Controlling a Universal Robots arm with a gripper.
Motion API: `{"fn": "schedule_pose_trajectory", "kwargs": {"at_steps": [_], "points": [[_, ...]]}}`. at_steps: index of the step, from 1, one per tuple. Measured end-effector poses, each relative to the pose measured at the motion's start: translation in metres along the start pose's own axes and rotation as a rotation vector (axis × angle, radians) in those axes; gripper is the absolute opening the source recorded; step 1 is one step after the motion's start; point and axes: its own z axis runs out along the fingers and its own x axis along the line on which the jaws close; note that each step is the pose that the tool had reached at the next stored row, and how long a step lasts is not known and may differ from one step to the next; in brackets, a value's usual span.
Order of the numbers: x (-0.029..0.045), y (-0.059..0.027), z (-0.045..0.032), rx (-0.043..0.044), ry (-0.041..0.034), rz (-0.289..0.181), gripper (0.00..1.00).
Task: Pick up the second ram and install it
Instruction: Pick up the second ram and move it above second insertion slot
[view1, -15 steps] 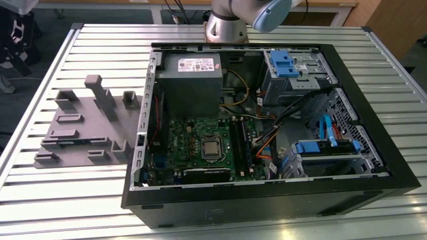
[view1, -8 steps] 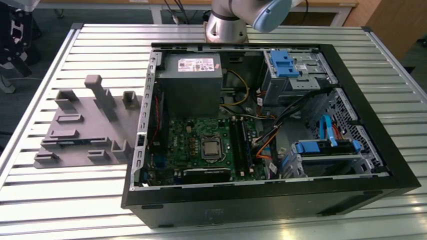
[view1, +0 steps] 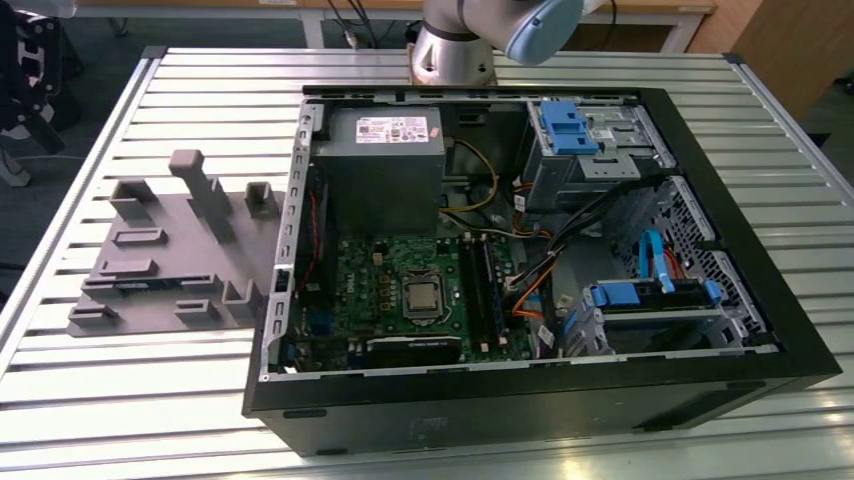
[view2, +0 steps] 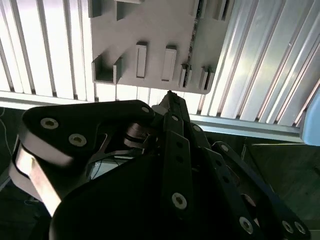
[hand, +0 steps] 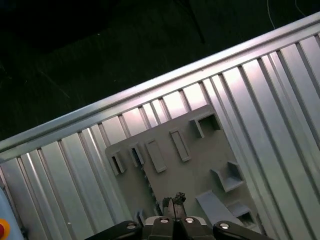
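We see the gripper (hand: 172, 200) closed on nothing above the gray tray (hand: 200, 165) on the desk (hand: 280, 100); the ram (view2: 192, 47) stands in it, not yet picked.

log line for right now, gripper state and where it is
gripper: shut | position: over gray fixture on slatted table | pc case: open, beside the fixture
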Motion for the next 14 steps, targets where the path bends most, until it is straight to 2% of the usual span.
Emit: {"fn": "schedule_pose_trajectory", "kwargs": {"at_steps": [4, 8, 14], "points": [[0.0000, 0.0000, 0.0003, -0.0005, 0.0010, -0.033, 0.13], [0.0000, 0.0000, 0.0003, -0.0007, 0.0013, -0.044, 0.13], [0.0001, -0.0001, 0.0010, -0.0023, 0.0040, -0.140, 0.13]]}}
